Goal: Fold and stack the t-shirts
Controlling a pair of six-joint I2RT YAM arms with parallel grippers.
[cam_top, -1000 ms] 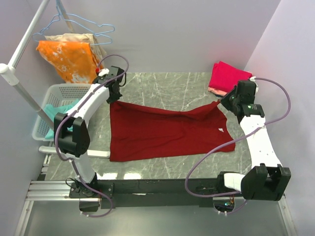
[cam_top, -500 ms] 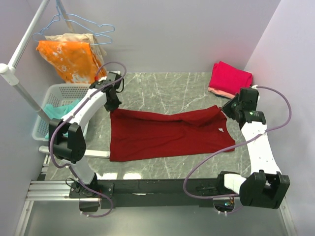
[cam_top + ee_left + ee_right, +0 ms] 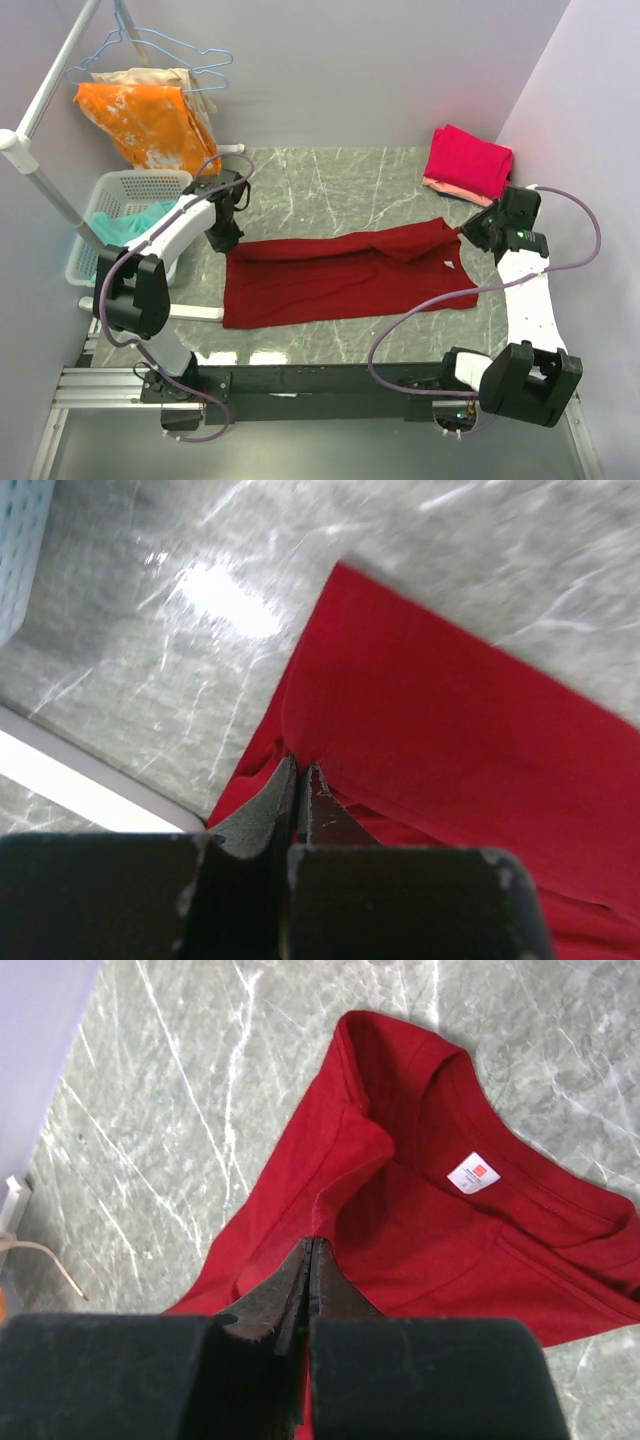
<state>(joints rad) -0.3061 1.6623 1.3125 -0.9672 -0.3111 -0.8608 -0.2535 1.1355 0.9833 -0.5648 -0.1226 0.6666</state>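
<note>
From above, here we go: the left gripper [image 3: 226, 240] is above the table at one far corner of the maroon t-shirt [image 3: 340, 275], jaws squeezed together on the cloth. The right gripper [image 3: 470, 228] is up in the air at the opposite far corner by the collar, also closed on fabric. The shirt's near part lies on the marble table [image 3: 340, 180], with its far edge held up off it and doubled over into a band running from one pinch to the other. Beyond the right jaws, clear of them, a folded pink t-shirt [image 3: 468, 160] sits on a peach t-shirt [image 3: 437, 186]. Out past the left jaws, off the table's side, a teal t-shirt [image 3: 125, 225] lies in the basket [image 3: 130, 184], and an orange cloth [image 3: 140, 115] hangs further back.

Now the left wrist camera: the left gripper [image 3: 298, 778] has its tips pressed tight, no gap showing, with a fold of the maroon t-shirt [image 3: 450, 750] caught right between them. Cloth runs ahead of the jaws and to one side; bare marble lies on the other.

Over to the right wrist camera: the right gripper [image 3: 312, 1252] is clamped too, tips together on a raised ridge of the maroon t-shirt [image 3: 400, 1250]. Just ahead of the jaws the collar opens out, and the white label [image 3: 473, 1172] sits inside it, a little off to the side
</note>
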